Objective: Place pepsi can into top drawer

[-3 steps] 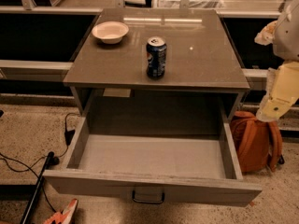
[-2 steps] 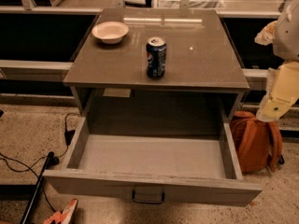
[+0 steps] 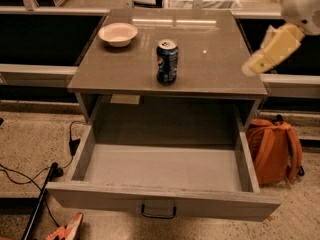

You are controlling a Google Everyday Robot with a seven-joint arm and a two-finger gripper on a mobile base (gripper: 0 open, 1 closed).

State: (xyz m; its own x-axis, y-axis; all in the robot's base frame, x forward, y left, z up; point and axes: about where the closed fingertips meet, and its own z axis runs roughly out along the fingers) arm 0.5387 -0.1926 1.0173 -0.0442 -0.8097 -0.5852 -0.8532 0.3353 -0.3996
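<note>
The pepsi can (image 3: 167,61) stands upright on the grey cabinet top (image 3: 215,59), near its front edge and a little left of centre. The top drawer (image 3: 165,194) below it is pulled fully open, its grey inside bare, with a small dark handle (image 3: 158,211) on its front. My gripper (image 3: 272,49) is a pale yellow shape at the upper right. It hangs above the right edge of the cabinet top, well to the right of the can and not touching it.
A shallow white bowl (image 3: 118,34) sits at the back left of the cabinet top. An orange backpack (image 3: 275,149) leans on the floor right of the drawer. Black cables and a pole (image 3: 37,204) lie on the floor at left, with an orange-red object (image 3: 70,226) near them.
My gripper has risen and moved a little left, from beside the cabinet's right side to above its right edge. The can, bowl and drawer have not moved.
</note>
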